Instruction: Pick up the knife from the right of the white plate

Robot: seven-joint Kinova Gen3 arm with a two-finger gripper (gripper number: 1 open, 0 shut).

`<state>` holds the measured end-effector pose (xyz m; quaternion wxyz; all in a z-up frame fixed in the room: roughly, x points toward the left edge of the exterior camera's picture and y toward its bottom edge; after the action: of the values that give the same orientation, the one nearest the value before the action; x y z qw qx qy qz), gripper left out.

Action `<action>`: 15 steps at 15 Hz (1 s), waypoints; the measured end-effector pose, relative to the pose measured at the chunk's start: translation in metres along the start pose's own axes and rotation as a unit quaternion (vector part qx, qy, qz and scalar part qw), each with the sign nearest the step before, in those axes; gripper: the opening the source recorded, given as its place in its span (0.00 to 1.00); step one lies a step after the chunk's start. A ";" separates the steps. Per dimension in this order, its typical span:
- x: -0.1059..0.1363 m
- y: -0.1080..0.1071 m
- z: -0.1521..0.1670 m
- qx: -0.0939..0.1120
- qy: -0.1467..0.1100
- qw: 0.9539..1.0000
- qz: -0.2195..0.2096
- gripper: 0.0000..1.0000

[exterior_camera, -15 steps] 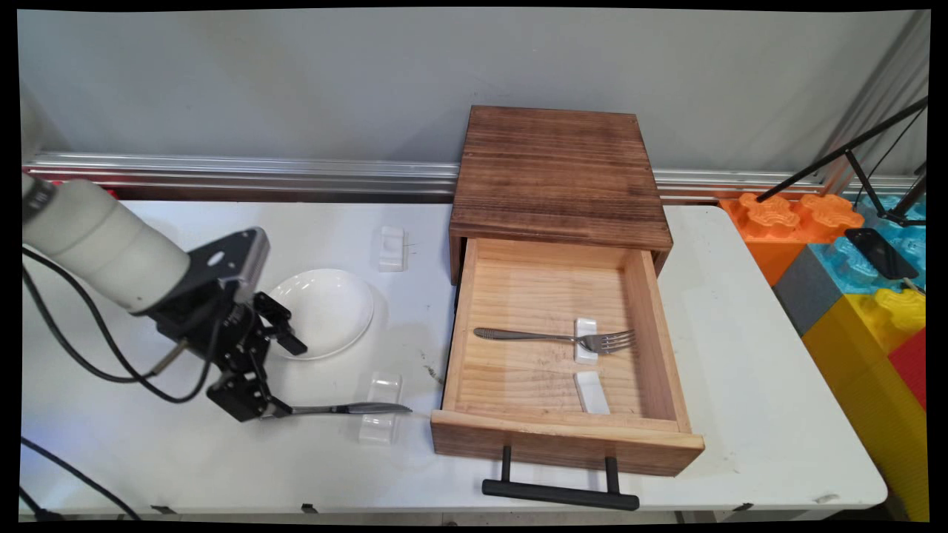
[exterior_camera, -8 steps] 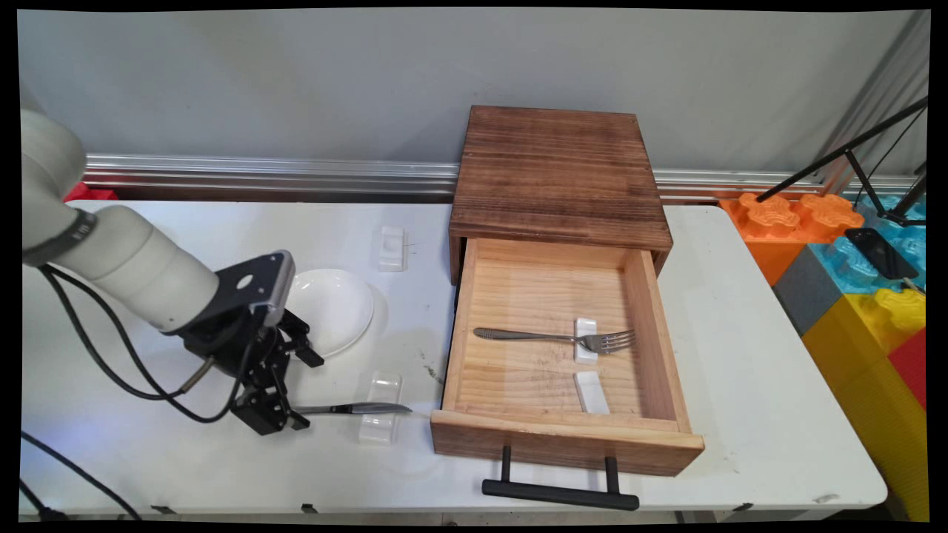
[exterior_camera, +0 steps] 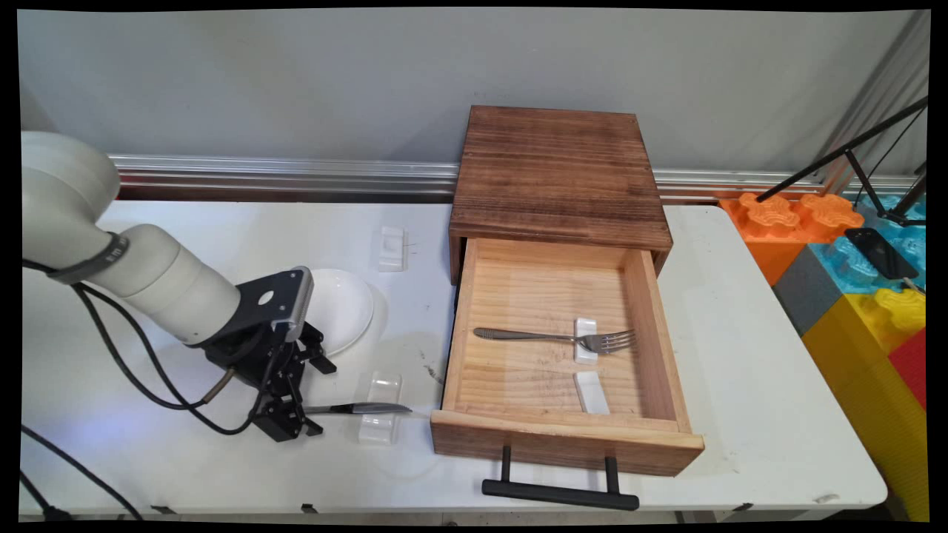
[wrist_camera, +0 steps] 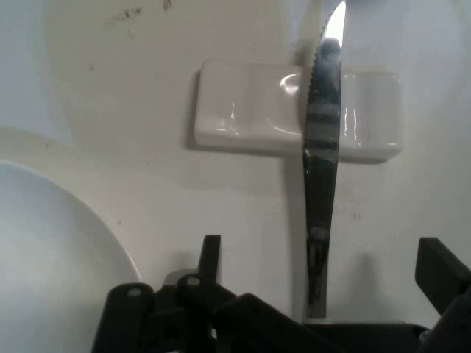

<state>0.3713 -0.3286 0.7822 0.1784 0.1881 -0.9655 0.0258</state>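
One table knife [exterior_camera: 355,408], straddled at its handle by the open tool [exterior_camera: 296,396], could be knocked off its white rest [exterior_camera: 381,409] if nudged sideways.

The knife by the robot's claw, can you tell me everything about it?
The knife is shiny silver metal with a toothed edge and a pointed tip. It lies flat, its blade across a small white rest on the white table, left of the open wooden drawer and tip toward it. Its handle end runs between the open fingers of the black claw, which sits right at it. Whether the fingers touch it cannot be told.
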 end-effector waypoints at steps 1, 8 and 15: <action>0.000 0.000 0.002 0.000 0.000 1.000 0.002 1.00; 0.002 -0.002 0.010 0.003 -0.003 1.000 0.008 1.00; 0.003 -0.005 0.017 0.003 -0.005 1.000 0.012 0.00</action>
<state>0.3649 -0.3363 0.7675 0.1726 0.1771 -0.9685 0.0301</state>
